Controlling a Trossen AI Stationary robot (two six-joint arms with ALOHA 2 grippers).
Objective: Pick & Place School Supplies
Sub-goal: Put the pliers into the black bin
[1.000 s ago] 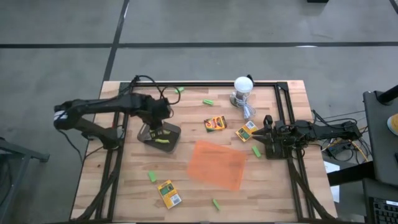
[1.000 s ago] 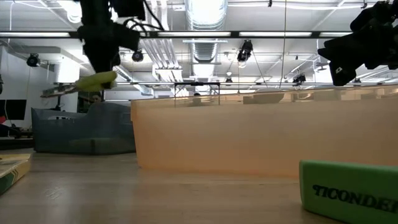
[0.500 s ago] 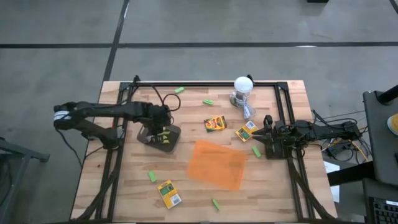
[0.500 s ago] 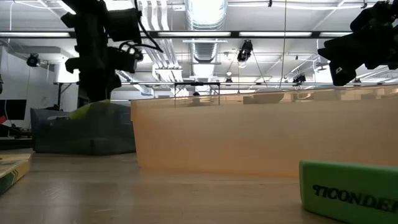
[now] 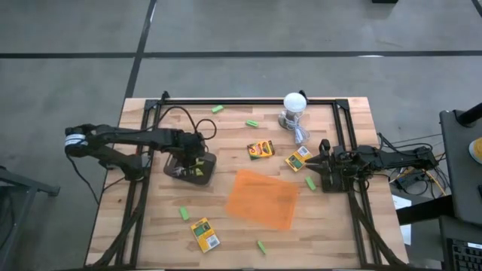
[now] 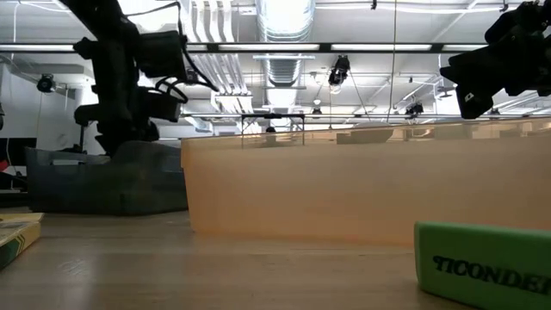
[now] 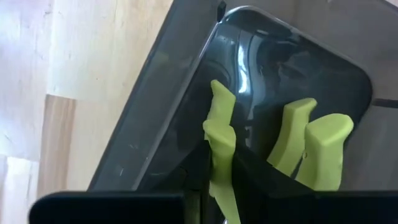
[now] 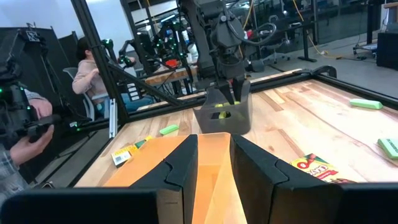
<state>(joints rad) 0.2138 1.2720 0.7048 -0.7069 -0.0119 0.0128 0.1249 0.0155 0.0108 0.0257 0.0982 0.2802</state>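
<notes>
Left claw: the left gripper (image 5: 192,163) is down inside the dark grey bin (image 5: 209,172), fingers clamped on a yellow-green plier-like tool (image 7: 221,146) that stands between them in the left wrist view.
In the bin: right beside the held tool lie yellow-green handles (image 7: 317,149), which look like a second tool already dropped in, though I can't tell for sure.
Progress call: one tool is at the drop point but not let go, so only a small share of the job looks done.
Nearby, left out: a green stubby piece (image 5: 184,214) and a crayon box (image 5: 202,234) lie on the wooden table (image 5: 346,226) near the bin, outside it.
Mid table: the orange tray (image 5: 262,198) lies flat between the two arms; another crayon box (image 5: 260,149) sits beyond it.
Far from the left claw: green pieces at (image 5: 218,109), (image 5: 252,123), (image 5: 261,246) and (image 5: 309,183), plus a crayon box (image 5: 300,158) just beside the right arm.
Right claw: the right gripper (image 5: 322,167) waits at the table's right edge, fingers apart, empty.
Lamp: the white lamp (image 5: 294,108) stands at the far side.
</notes>
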